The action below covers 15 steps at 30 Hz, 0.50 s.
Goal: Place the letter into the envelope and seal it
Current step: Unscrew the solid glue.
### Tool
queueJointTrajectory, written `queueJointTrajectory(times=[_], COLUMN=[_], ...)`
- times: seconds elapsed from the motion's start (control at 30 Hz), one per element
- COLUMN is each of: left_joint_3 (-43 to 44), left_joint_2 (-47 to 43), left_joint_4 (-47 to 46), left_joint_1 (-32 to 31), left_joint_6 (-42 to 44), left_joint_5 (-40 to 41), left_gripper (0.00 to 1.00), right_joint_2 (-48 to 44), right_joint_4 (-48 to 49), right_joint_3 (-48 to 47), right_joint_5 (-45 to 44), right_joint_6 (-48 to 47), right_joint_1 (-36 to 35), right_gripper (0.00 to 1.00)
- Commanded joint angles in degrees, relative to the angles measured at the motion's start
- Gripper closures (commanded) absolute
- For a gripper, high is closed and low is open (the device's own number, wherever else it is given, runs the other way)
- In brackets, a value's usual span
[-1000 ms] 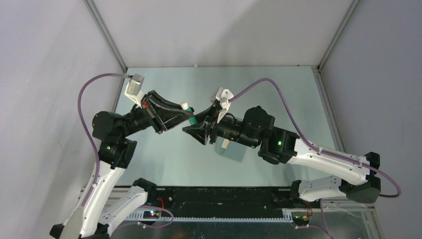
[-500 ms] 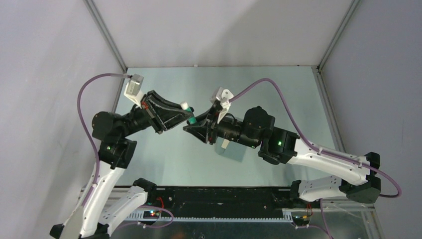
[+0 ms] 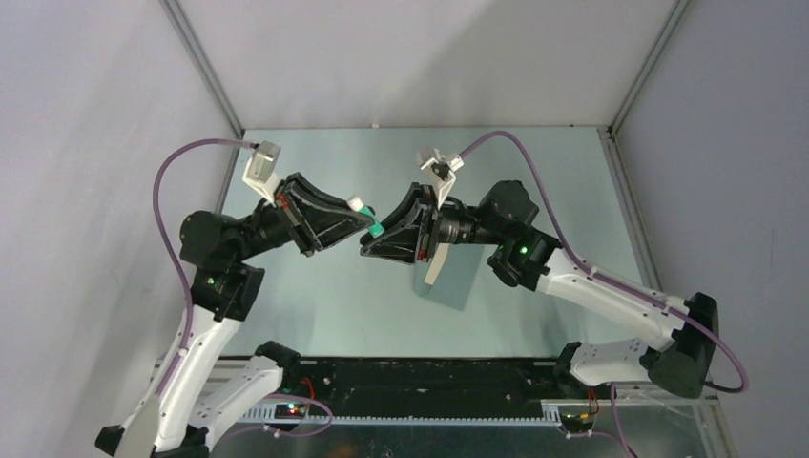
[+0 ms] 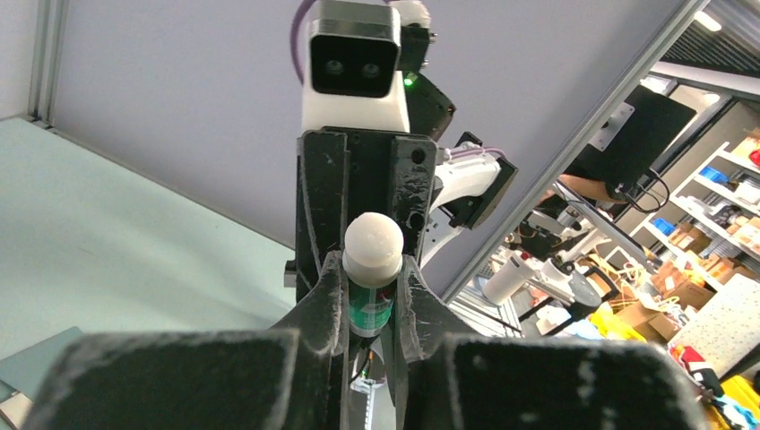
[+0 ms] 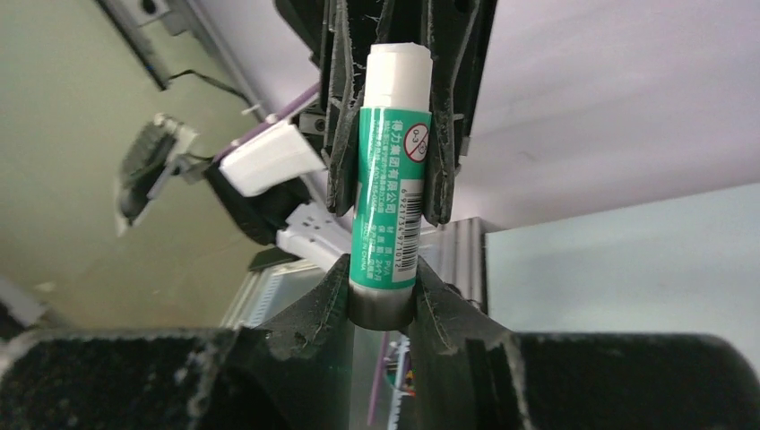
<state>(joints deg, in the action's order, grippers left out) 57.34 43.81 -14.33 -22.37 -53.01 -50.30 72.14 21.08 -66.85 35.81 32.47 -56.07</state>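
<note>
Tan-beige paper, only a narrow strip of it, is showing at the near-left edge of the envelope [image 3: 456, 286]. I am taking this strip for the letter [image 3: 433, 269], apparently tucked inside already, though the right arm is covering much of the spot and whether the sheet is fully in cannot be told. Envelope, teal-grey: lying flat on the pale green table [image 3: 315, 305], just beneath the right forearm, its flap not made out from above. Glue stick [image 5: 387, 197], green-labelled body with one white end: hanging in the air above the table, left of the envelope and clear of it, bridging the two arms. Left gripper [image 4: 371, 296]: fingers clamping the body just under the white end. Right gripper [image 5: 381, 296]: fingers pinching the dark base at the opposite end, so both jaws are grasping the same stick from opposite sides. Step in hand, as judged: insertion is looking done and the arms are readying the glue for sealing, either pulling a cap or turning the base. Next move is calling for one hand staying firm while the other twists or draws away along the stick's axis, then carrying the exposed glue down to the flap; a loose pinch is risking a dropped stick.
</note>
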Motion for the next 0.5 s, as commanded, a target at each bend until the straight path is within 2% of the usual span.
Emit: queueJointTrajectory(times=[0.0, 0.13, 0.37, 0.4, 0.43, 0.47], left_joint_3=[0.78, 0.77, 0.49, 0.49, 0.58, 0.62], left_joint_2=[-1.14, -1.41, -1.56, -1.63, -1.67, -1.75], left_joint_4=[-2.62, -2.76, -4.3, -4.26, -4.11, -3.64], left_joint_1=[0.34, 0.35, 0.36, 0.34, 0.36, 0.38], left_joint_6=[-0.5, -0.52, -1.63, -1.6, -1.54, -1.23], left_joint_5=[-1.06, -1.07, -1.05, -1.04, -1.03, -0.94], left_gripper=[1.0, 1.0, 1.0, 1.0, 1.0, 1.0], right_joint_2=[2.92, 7.69, 16.52, 17.7, 18.0, 17.75], right_joint_4=[16.65, 30.03, 53.03, 55.48, 55.71, 55.15], right_joint_3=[-0.12, -0.12, -0.12, -0.12, 0.03, 0.26], right_joint_5=[15.44, 20.19, 20.54, 19.98, 19.72, 19.09], right_joint_6=[12.03, 22.83, 42.49, 43.55, 44.13, 43.71], right_joint_1=[1.78, 2.62, 4.46, 4.6, 4.8, 4.82], right_gripper=[1.0, 1.0, 1.0, 0.97, 0.86, 0.78])
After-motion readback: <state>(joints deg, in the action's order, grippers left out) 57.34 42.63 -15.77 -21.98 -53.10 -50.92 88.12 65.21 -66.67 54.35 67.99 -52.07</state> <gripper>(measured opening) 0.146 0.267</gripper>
